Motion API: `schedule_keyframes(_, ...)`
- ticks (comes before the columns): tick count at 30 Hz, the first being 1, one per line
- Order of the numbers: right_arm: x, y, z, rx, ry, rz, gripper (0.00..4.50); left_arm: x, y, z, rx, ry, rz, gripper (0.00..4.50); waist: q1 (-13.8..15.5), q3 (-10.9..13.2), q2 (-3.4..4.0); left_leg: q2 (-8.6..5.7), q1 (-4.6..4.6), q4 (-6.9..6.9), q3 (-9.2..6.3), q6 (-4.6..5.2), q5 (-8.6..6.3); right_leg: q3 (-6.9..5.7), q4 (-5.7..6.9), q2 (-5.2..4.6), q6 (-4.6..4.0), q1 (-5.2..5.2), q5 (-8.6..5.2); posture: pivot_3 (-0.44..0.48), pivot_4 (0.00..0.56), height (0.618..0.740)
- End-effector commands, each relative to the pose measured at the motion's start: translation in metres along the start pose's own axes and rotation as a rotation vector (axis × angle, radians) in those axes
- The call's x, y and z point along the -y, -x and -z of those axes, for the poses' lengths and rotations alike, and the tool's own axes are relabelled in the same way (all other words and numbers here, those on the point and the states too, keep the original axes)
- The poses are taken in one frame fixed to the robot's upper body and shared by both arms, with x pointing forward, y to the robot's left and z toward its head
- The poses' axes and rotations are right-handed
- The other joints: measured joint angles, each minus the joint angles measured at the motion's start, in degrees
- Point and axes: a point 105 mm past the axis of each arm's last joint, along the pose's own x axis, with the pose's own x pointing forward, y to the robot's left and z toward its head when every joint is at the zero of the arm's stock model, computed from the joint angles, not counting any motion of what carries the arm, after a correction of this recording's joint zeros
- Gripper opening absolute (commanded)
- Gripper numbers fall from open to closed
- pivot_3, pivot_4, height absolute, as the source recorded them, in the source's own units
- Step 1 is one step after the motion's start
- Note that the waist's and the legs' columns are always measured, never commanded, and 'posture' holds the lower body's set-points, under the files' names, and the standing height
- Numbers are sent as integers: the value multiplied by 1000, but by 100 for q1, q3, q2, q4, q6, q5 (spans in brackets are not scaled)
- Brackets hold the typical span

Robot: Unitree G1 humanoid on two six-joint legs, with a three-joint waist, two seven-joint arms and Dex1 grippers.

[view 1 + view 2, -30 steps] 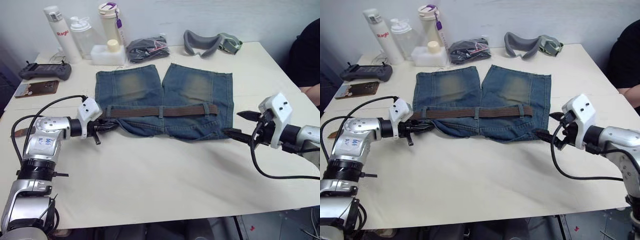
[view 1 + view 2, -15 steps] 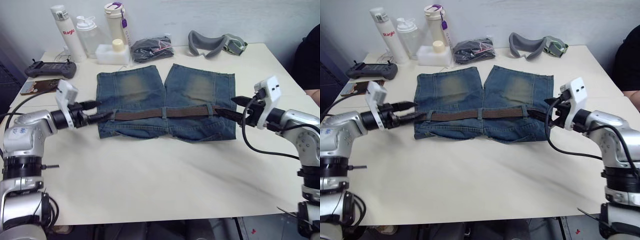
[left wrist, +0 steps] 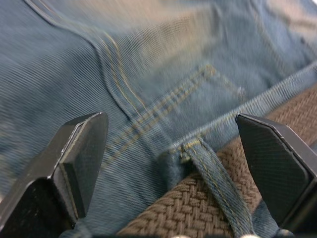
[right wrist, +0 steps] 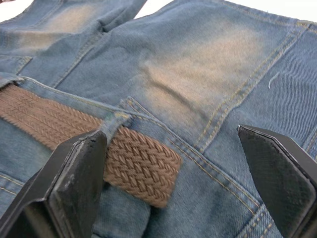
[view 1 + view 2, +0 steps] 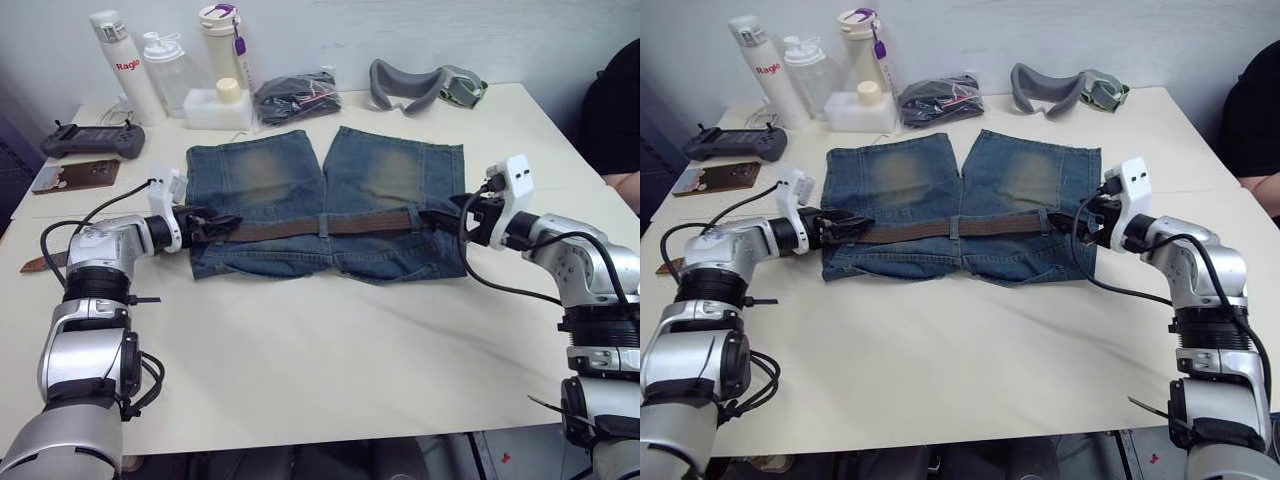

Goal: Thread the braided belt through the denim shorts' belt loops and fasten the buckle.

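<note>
The denim shorts [image 5: 325, 190] lie flat mid-table, waistband toward me. The braided belt [image 5: 330, 225] runs along the waistband under several belt loops [image 3: 208, 166]. My left gripper [image 5: 215, 224] is open over the belt at the shorts' left side, one finger [image 3: 81, 158] on each side of a loop. My right gripper [image 5: 435, 219] is open at the shorts' right edge, straddling the belt's woven end [image 4: 143, 163], which pokes out past a loop [image 4: 116, 123]. Neither gripper holds anything. The buckle is hidden.
Bottles [image 5: 120, 65] and a white tub [image 5: 215, 105] stand at the back left. A black bundle [image 5: 295, 97] and grey goggles [image 5: 420, 85] lie behind the shorts. A controller [image 5: 90, 140] and a flat card [image 5: 75, 177] are far left. A person [image 5: 620, 110] sits at the right.
My left gripper went from shut to open and now sits over the belt at the shorts' left side. My right gripper moved in from the right to the belt's right end.
</note>
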Motion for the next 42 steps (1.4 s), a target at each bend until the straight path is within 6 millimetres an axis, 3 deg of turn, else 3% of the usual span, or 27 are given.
schedule_keyframes(1, -1, -1, -10, 39, 24, -21, 4500, 3, 3, -10, 3, -54, 22, 4471, -14, 0, 0, 0, 0, 0, 0, 0, 0, 0, 0, 0, 0, 0, 0, 0, 150, 636)
schedule_keyframes(2, -1, -2, -9, 35, 19, -22, 4500, 3, 3, -9, 1, -56, 28, 4471, -21, 0, 0, 0, 0, 0, 0, 0, 0, 0, 0, 0, 0, 0, 0, 0, 150, 636)
schedule_keyframes(5, 1, -4, -7, 35, 10, -24, 4500, 9, 6, -9, 1, -67, 68, 3707, -53, 0, 0, 0, 0, 1, 0, 0, 0, 0, 2, 0, 0, 0, 0, 0, 150, 636)
schedule_keyframes(13, 5, -11, -10, 40, 15, -32, 4500, 13, 16, -11, 8, -72, 91, 53, -78, 0, 0, -1, 1, 1, -1, 0, 0, 1, 4, 1, 0, 0, 0, 0, 150, 636)
schedule_keyframes(22, 5, -16, -22, 110, -75, -102, 4500, 14, 26, -23, 60, -57, 93, 19, -90, 0, 0, -1, 1, 2, -2, -1, 0, 1, 9, 3, -1, -2, 0, 0, 150, 636)
schedule_keyframes(28, -2, -9, -42, 197, -251, -226, 4500, 17, 27, -25, 74, -62, 89, 19, -96, 0, 1, -2, 2, 2, -3, -2, 0, 1, 14, 4, -2, -3, -1, 0, 150, 636)
schedule_keyframes(32, -5, -18, -27, 122, -294, -233, 4500, 20, 28, -26, 81, -63, 102, 19, -97, 0, 0, -2, 4, 3, -4, -2, 0, 0, 13, 4, -2, -1, -1, 0, 150, 636)
schedule_keyframes(34, -5, -36, -2, 2, -276, -187, 4500, 21, 27, -26, 83, -61, 107, 19, -108, -1, 0, -2, 4, 2, -4, -3, -1, 0, 13, 4, -3, -1, -1, 0, 150, 636)
schedule_keyframes(37, -3, -49, 10, -33, -339, -160, 3682, 23, 25, -25, 81, -56, 123, 0, -134, -1, 0, -2, 7, 2, -4, -5, 0, 3, 17, 3, -4, -2, -2, 0, 150, 636)
schedule_keyframes(42, -2, -47, 14, -67, -288, -200, 1147, 25, 24, -23, 75, -57, 142, 0, -181, -2, -2, -6, 5, 7, -8, -6, -1, 2, 33, 3, -7, -5, -3, 0, 150, 636)
